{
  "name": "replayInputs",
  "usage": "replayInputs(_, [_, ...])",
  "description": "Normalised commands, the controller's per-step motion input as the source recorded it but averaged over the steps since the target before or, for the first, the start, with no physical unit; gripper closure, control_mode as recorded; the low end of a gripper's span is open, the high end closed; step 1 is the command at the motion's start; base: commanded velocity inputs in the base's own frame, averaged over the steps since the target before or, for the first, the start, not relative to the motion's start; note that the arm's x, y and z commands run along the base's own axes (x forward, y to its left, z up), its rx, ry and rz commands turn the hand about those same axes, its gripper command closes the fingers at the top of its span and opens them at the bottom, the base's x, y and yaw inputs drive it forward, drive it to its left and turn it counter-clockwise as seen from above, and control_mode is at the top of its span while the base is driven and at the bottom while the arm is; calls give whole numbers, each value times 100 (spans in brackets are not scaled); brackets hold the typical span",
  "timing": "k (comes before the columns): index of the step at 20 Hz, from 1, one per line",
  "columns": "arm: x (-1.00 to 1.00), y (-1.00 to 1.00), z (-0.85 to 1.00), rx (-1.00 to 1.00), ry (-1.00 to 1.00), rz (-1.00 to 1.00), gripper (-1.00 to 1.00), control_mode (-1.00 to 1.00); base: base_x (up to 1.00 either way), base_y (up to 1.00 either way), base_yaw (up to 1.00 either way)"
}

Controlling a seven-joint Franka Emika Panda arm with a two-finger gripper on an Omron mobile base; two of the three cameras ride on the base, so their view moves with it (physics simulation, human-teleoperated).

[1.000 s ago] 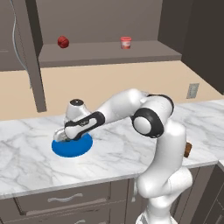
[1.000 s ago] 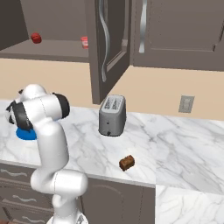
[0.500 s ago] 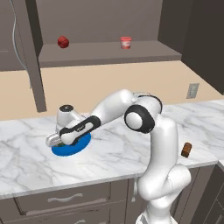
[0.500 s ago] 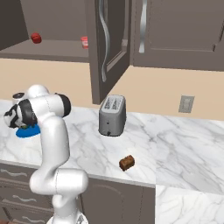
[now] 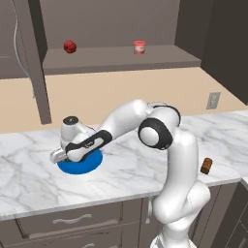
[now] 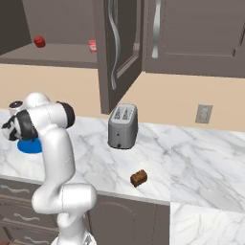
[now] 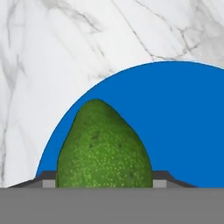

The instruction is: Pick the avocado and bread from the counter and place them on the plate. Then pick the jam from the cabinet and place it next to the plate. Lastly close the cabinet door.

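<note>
A dark green avocado [image 7: 105, 148] sits upright between my fingertips, low over the left part of the blue plate [image 7: 183, 113]. My gripper [image 5: 55, 156] hangs at the left rim of the plate [image 5: 89, 164] on the white marble counter [image 5: 126, 164], shut on the avocado. The brown bread [image 5: 206, 165] lies near the counter's front edge far to the right, also seen as the bread [image 6: 139, 178] in front of the toaster. The red jam [image 5: 139, 47] stands on the shelf of the cabinet. The cabinet door [image 6: 117, 48] stands open.
A dark red ball-like object [image 5: 70, 46] rests on the cabinet shelf left of the jam. A silver toaster [image 6: 122, 126] stands on the counter under the open door. A wall outlet [image 6: 204, 114] is on the beige backsplash. Drawers run below the counter.
The arm has stretched further left and lower, carrying the hand from above the plate's middle to its left rim.
</note>
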Motion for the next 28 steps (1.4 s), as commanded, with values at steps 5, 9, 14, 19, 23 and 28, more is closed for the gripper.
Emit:
replayInputs(5, [-58, -62, 0, 3, -15, -8, -100, -100, 0, 0, 0])
replayInputs(9, [-10, -36, 30, 7, -25, -4, -100, -100, 0, 0, 0])
replayInputs(14, [9, -8, 71, 8, -47, 0, -100, -100, 0, 0, 0])
replayInputs(19, [-9, -7, 90, 8, -31, 0, -100, -100, 0, 0, 0])
replayInputs(23, [-53, -36, 80, 19, 2, -7, -100, -100, 0, 0, 0])
replayInputs(28, [-70, -58, 100, 27, 16, -6, -100, -100, 0, 0, 0])
